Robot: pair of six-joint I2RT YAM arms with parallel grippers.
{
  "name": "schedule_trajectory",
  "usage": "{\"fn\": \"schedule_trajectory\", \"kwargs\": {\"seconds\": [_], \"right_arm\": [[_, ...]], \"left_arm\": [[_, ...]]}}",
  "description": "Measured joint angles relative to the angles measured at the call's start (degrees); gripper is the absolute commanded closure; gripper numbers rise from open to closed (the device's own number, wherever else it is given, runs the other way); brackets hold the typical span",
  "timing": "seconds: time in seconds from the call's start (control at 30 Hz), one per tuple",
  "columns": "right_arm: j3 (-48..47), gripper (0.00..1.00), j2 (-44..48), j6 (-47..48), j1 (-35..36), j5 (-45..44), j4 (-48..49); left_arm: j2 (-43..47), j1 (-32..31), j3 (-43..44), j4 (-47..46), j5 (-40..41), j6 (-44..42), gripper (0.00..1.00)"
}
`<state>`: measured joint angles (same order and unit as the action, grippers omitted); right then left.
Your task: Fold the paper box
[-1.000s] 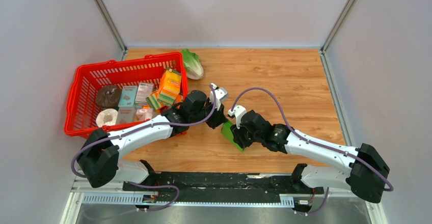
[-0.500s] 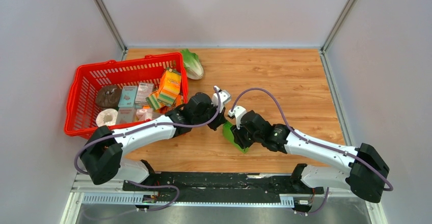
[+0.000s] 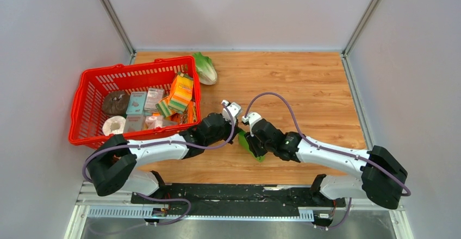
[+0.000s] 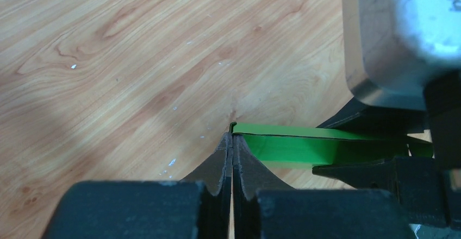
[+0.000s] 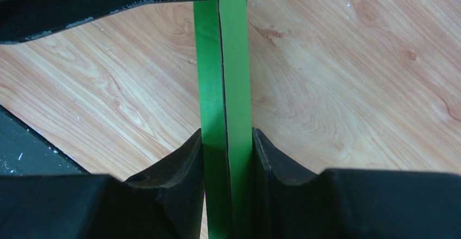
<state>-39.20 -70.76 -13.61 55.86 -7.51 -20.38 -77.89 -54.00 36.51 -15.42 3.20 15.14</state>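
Note:
The paper box (image 3: 245, 143) is a bright green opened-out box, held on edge just above the wooden table near the front middle. My right gripper (image 3: 252, 143) is part open around it; in the right wrist view the fingers (image 5: 179, 168) clamp the box (image 5: 224, 76) across its thickness. My left gripper (image 3: 237, 135) is shut, and its joined tips (image 4: 232, 139) touch the far end corner of the box (image 4: 304, 146). The left gripper's finger also shows in the right wrist view (image 5: 108, 0), against the box's top end.
A red basket (image 3: 81, 114) with groceries, among them an orange carton (image 3: 181, 89), stands at the left. A pale lettuce (image 3: 205, 68) lies behind it. Grey walls close the table on three sides. The two arms nearly touch at the front middle.
My left gripper has moved down, staying at the box's end. My right gripper has shifted slightly left with the box.

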Motion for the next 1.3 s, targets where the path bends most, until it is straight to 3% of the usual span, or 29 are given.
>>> {"fn": "schedule_trajectory", "kwargs": {"seconds": [0.3,0.6,0.9,1.07,1.2,1.3], "right_arm": [[1.46,0.62,0.11,-0.55,0.00,-1.33,2.93],[2.82,0.42,0.90,-4.81,-0.13,-3.08,2.64],[-5.88,0.21,1.38,-15.32,-0.13,-4.26,-14.05],[-11.10,0.31,5.03,-23.78,-0.17,-3.91,-25.46],[-11.47,0.55,8.48,-28.37,-0.15,-4.39,-32.65],[-11.74,0.59,10.54,-30.08,-0.15,-5.70,-35.91]], "left_arm": [[-0.22,-0.92,-2.38,-5.84,3.39,2.58,1.00],[-0.63,-3.28,-5.49,-9.81,6.47,2.56,1.00],[-0.74,-4.92,-5.01,-8.57,10.32,2.56,1.00],[-0.42,-5.27,-3.76,-5.40,12.35,2.54,1.00],[0.31,-6.01,-2.69,-2.05,13.57,2.54,1.00],[0.85,-6.58,-1.88,0.39,14.12,2.54,1.00]]}}
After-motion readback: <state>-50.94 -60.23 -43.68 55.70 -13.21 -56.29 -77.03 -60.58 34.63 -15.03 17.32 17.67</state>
